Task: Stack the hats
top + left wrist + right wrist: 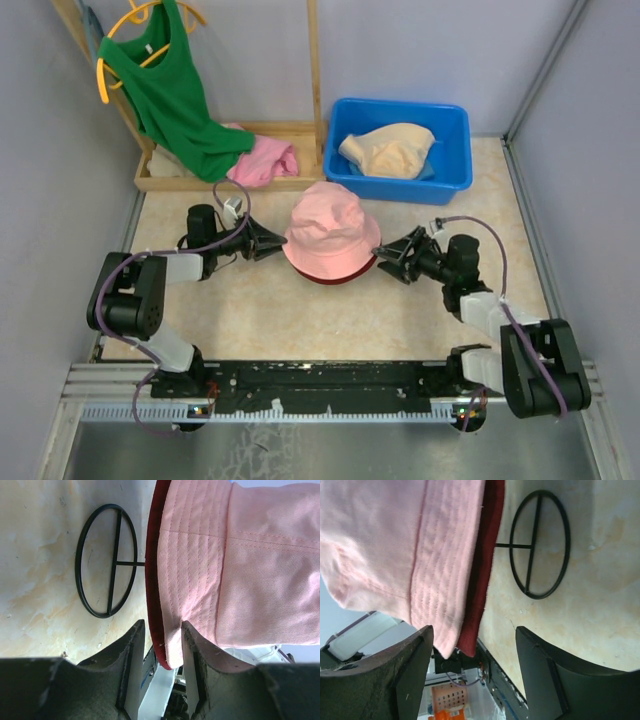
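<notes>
A pink hat [330,228] lies over a dark red hat [337,276] at the table's middle; only the red brim shows. My left gripper [272,243] is at their left brim, open. In the left wrist view both brim edges, pink [240,565] and red [152,580], hang between its fingers [131,645], with a gap on the red side. My right gripper [385,262] is at the right brim, open wide. There the pink brim [440,575] and red brim [482,575] sit close to one finger [415,650]. A beige hat [390,150] lies in the blue bin [455,125].
A black wire ring foot [116,562] of a stand lies on the table under the hats, and the right wrist view shows this ring foot [532,545] as well. A green shirt [165,90] hangs on a wooden rack [160,182] at the back left, above a bright pink cloth [265,160].
</notes>
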You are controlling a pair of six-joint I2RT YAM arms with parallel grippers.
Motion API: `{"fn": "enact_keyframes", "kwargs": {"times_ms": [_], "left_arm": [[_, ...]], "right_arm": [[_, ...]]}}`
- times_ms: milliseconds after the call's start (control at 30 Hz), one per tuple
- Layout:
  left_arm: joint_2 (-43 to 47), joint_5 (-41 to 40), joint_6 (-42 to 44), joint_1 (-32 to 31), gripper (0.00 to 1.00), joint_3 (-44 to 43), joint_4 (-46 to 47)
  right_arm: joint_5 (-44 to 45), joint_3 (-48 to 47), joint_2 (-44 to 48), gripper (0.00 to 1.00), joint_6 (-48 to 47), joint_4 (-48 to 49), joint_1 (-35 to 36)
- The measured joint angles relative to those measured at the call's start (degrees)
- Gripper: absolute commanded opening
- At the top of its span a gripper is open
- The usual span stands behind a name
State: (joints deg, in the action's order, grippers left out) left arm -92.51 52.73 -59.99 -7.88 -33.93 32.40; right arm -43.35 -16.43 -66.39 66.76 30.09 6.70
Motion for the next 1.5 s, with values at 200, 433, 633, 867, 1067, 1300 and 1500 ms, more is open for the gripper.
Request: {"fn": "enact_keyframes", "kwargs": {"times_ms": [200, 433, 633, 867, 1067, 1300, 1500], "left_arm": [[0.0, 0.0, 0.0, 0.0, 0.4, 0.0, 0.0], [-0.11, 0.0, 0.0, 0.0, 0.39, -0.7, -0.04], [-0.74, -0.02, 0.0, 0.0, 0.39, -1.05, 0.02], [-1.55, 0.0, -0.02, 0.0, 0.38, -1.05, 0.09], [-2.29, 0.0, -0.04, 0.09, 0.38, -1.05, 0.17], [-2.47, -0.04, 0.63, 1.97, 0.39, -2.12, -1.07], [-1.99, -1.66, 2.47, 7.48, 0.41, -2.51, -4.92]], "right_arm": [[0.37, 1.05, -1.09, 0.64, 4.59, 9.73, 1.64], [0.66, 1.07, -9.27, 0.1, 8.02, 18.95, 4.61], [0.57, 1.07, -13.94, 0.06, 7.96, 20.92, 4.94], [0.52, 1.01, -15.39, 0.08, 5.35, 20.87, 4.94], [0.37, 0.2, -16.13, 0.34, 2.67, 18.75, 4.94], [2.32, -1.46, -9.86, 0.59, -3.74, 4.46, 3.54], [7.26, -8.79, -1.27, 0.64, -14.53, -12.61, -1.64]]}}
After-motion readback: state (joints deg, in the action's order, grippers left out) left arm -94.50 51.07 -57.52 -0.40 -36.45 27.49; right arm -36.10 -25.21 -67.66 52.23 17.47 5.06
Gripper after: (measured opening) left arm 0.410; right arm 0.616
